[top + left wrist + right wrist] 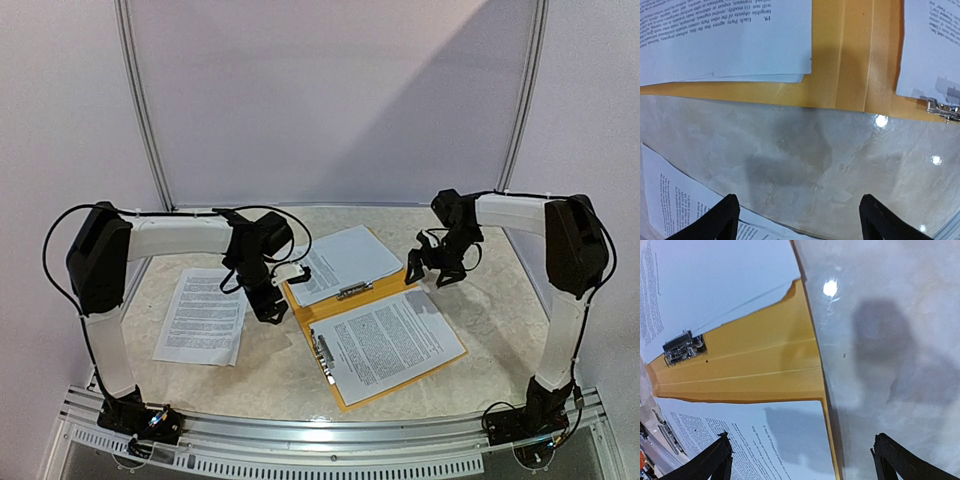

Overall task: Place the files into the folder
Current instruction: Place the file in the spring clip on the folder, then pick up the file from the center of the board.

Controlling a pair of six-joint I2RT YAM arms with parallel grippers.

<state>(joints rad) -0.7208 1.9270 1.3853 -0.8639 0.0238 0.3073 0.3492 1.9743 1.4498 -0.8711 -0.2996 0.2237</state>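
Left gripper (797,222) and right gripper (802,460) both spread, empty; loose sheets (203,315) lie flat on desk (280,375) beside folder (855,60) (thin, floppy), so a pinch may crumple or slide them.

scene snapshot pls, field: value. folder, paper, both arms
folder: open flat on table
far paper: on folder's far half
near paper: on folder's near half
loose sheets: on table left of folder, outside it
left gripper: fingers open, empty, over bare table between loose sheets and folder
right gripper: fingers open, empty, over folder's right edge
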